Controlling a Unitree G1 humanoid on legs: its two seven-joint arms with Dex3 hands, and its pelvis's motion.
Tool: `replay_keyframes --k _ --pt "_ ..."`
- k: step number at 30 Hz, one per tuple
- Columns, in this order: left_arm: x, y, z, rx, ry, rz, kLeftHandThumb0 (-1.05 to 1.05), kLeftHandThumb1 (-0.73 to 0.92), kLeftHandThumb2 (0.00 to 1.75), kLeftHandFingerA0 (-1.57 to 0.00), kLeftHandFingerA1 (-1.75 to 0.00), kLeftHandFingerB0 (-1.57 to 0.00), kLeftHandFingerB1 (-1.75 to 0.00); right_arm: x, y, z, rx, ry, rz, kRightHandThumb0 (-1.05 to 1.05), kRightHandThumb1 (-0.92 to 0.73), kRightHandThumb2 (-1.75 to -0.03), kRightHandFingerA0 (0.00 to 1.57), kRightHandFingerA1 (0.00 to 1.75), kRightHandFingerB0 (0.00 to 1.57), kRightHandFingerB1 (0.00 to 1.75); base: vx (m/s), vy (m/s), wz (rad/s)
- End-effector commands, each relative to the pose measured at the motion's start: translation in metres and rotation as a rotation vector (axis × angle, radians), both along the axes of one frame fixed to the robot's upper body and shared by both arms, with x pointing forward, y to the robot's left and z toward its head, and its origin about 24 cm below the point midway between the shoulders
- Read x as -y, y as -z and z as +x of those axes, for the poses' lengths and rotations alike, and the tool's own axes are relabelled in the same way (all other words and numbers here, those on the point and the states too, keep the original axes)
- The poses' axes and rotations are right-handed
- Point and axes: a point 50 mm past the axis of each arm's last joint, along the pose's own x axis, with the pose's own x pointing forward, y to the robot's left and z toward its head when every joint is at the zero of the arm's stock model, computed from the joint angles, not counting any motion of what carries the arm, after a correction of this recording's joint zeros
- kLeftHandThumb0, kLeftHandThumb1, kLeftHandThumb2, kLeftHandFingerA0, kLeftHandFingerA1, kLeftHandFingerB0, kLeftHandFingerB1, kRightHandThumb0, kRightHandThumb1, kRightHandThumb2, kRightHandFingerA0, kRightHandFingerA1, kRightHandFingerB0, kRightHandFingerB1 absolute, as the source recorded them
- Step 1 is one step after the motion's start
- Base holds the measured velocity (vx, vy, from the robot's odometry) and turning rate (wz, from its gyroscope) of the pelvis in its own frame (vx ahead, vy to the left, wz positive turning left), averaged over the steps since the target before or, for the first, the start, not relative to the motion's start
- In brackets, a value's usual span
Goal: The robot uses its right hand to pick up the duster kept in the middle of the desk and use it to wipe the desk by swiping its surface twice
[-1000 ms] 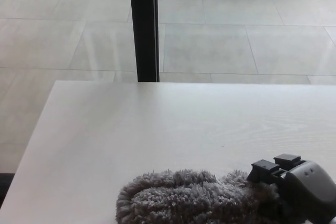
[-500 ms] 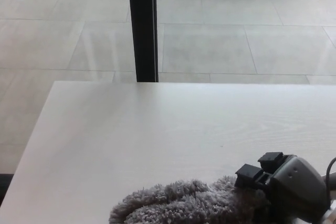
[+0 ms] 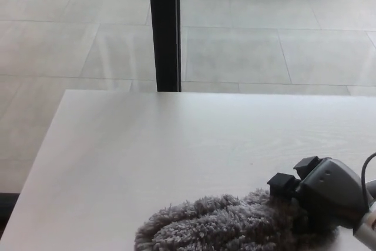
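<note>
A grey fluffy duster lies flat on the white desk at the bottom of the head view, its shaggy head pointing left. My right hand comes in from the lower right and is shut on the duster's right end, with its black fingers pressed into the pile. The handle is hidden under the hand. My left hand does not show.
The desk's far edge runs across the middle of the picture, and its left edge slants down to the lower left. Beyond it lies a pale tiled floor, with a black upright post standing behind the desk.
The duster and my right hand slid toward the near edge and left, then back to the right a little. The view shifted slightly.
</note>
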Motion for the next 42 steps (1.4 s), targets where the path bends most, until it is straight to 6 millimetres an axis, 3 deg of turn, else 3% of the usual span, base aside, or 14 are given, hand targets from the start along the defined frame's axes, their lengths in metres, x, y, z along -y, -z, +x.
replay_keyframes --k 1,9,18,24,26,28,30,32,33,35,37,40,41,42 --pt "-0.005 -0.007 0.006 0.113 -0.024 -0.008 -0.52 0.45 0.55 -0.94 -0.97 -0.82 -0.54 0.054 0.040 -0.007 -0.265 0.567 -0.149 -0.28 -0.60 -0.66 0.79 1.69 0.72 1.41 0.00 0.000 0.00" --pt "-0.003 -0.004 -0.001 0.078 -0.007 0.000 -0.56 0.40 0.84 -0.98 -1.01 -0.75 -0.64 0.092 0.044 -0.018 -0.298 0.960 0.016 -0.34 -0.72 -0.61 0.75 1.69 0.62 1.44 0.00 0.000 0.00" --pt "0.001 -0.001 -0.006 0.074 0.024 -0.006 -0.57 0.49 0.55 -0.98 -1.31 -0.82 -0.55 0.139 0.033 -0.029 -0.314 1.306 0.001 -0.38 -0.77 -0.64 0.74 1.68 0.63 1.36 0.00 0.000 0.00" --pt "0.000 -0.002 -0.009 0.047 0.053 0.009 -0.66 0.43 0.87 -0.87 -0.75 -0.74 -0.63 0.172 0.028 -0.050 -0.319 1.392 -0.039 -0.40 -0.74 -0.63 0.70 1.67 0.66 1.44 0.00 0.000 0.00" --pt "0.000 -0.002 -0.009 0.060 0.044 0.004 -0.61 0.50 0.57 -0.89 -0.80 -0.81 -0.52 0.180 0.027 -0.056 -0.324 1.419 -0.046 -0.39 -0.77 -0.63 0.69 1.69 0.63 1.32 0.00 0.000 0.00" --pt "0.000 -0.001 -0.009 0.060 0.052 0.005 -0.60 0.54 0.57 -0.81 -0.63 -0.78 -0.49 0.192 0.026 -0.067 -0.341 1.522 0.004 -0.49 -0.68 -0.68 0.75 1.40 0.72 0.63 0.00 0.000 0.00" --pt "0.001 -0.001 -0.009 0.072 0.049 0.004 -0.60 0.53 0.57 -0.86 -0.68 -0.80 -0.50 0.198 0.027 -0.073 -0.342 1.549 -0.009 -0.48 -0.72 -0.67 0.72 1.45 0.70 0.70 0.00 0.000 0.00" --pt "0.002 0.000 -0.008 0.122 0.017 -0.023 -0.55 0.52 0.56 -0.89 -0.72 -0.80 -0.53 0.211 0.024 -0.085 -0.328 1.591 0.023 -0.45 -0.78 -0.66 0.66 1.62 0.63 1.31 0.00 0.000 0.00" --pt "0.002 0.000 -0.008 0.119 0.010 -0.024 -0.54 0.48 0.57 -0.92 -0.74 -0.80 -0.53 0.213 0.024 -0.088 -0.313 1.610 0.073 -0.46 -0.75 -0.66 0.64 1.52 0.61 1.06 0.00 0.000 0.00" --pt "0.002 0.001 -0.008 0.128 -0.017 -0.039 -0.49 0.48 0.55 -0.95 -0.90 -0.84 -0.54 0.219 0.022 -0.094 -0.325 1.651 0.079 -0.45 -0.77 -0.64 0.65 1.64 0.57 1.34 0.00 0.000 0.00" --pt "0.001 0.000 -0.008 0.136 -0.026 -0.043 -0.49 0.47 0.55 -0.96 -0.98 -0.83 -0.54 0.224 0.020 -0.097 -0.270 1.721 0.241 -0.52 -0.63 -0.96 0.82 1.21 0.67 1.08 0.00 0.000 0.00" --pt "-0.001 -0.002 -0.008 0.137 -0.020 -0.035 -0.50 0.49 0.55 -0.83 -0.80 -0.82 -0.53 0.228 0.018 -0.100 -0.280 1.717 0.240 -0.43 -0.75 -0.62 0.69 1.58 0.57 1.41 0.00 0.000 0.00" --pt "-0.001 -0.002 -0.008 0.137 -0.028 -0.034 -0.49 0.48 0.55 -0.87 -1.22 -0.83 -0.53 0.235 0.011 -0.102 -0.247 1.719 0.263 -0.44 -0.75 -0.62 0.73 1.62 0.60 1.48 0.00 0.000 0.00" --pt "-0.002 -0.002 -0.008 0.131 -0.031 -0.033 -0.49 0.47 0.55 -0.93 -1.22 -0.82 -0.53 0.237 0.009 -0.103 -0.244 1.728 0.326 -0.43 -0.75 -0.65 0.63 1.36 0.54 1.05 0.00 0.000 0.00"
